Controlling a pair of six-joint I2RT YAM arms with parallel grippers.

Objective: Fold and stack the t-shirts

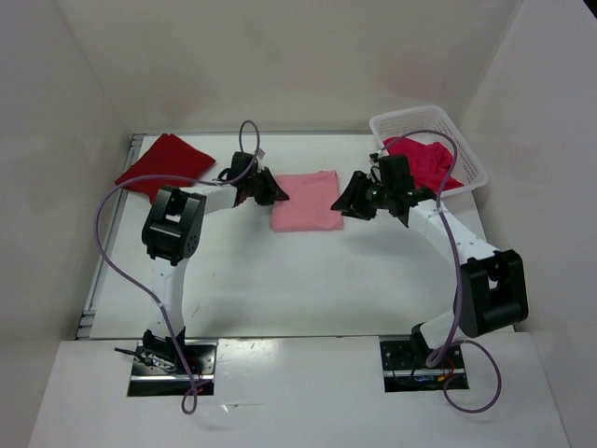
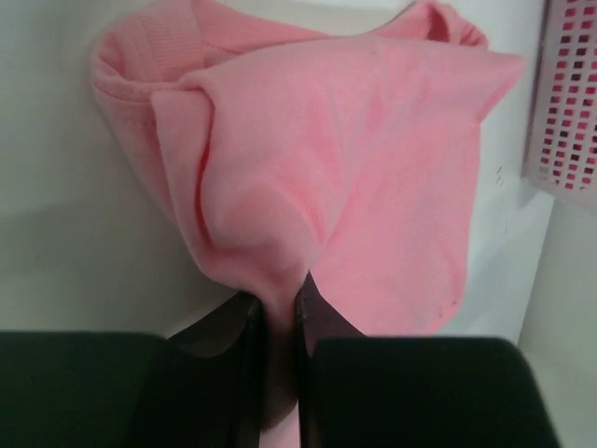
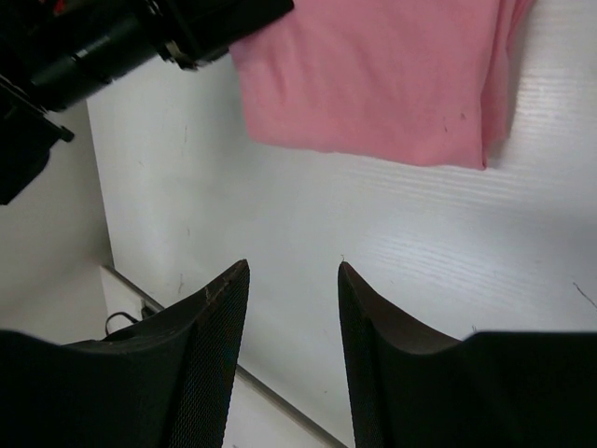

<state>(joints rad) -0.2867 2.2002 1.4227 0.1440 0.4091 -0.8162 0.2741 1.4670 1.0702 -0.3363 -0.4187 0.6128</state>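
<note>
A folded light pink t-shirt [image 1: 308, 201] lies in the middle of the table. My left gripper [image 1: 273, 191] is at its left edge, shut on a pinched-up fold of the pink cloth [image 2: 354, 159] that runs between the fingers [image 2: 278, 303]. My right gripper [image 1: 353, 205] hovers just off the shirt's right edge, open with nothing between its fingers [image 3: 294, 271]; the pink t-shirt [image 3: 373, 75] lies beyond them. A dark red t-shirt [image 1: 166, 163] sits folded at the back left. A magenta-crimson t-shirt [image 1: 420, 161] is bunched in the basket.
The white lattice basket [image 1: 408, 114] stands at the back right corner, its wall [image 2: 564, 103] visible in the left wrist view. White walls close the table on three sides. The left arm [image 3: 112, 47] shows at the top left of the right wrist view.
</note>
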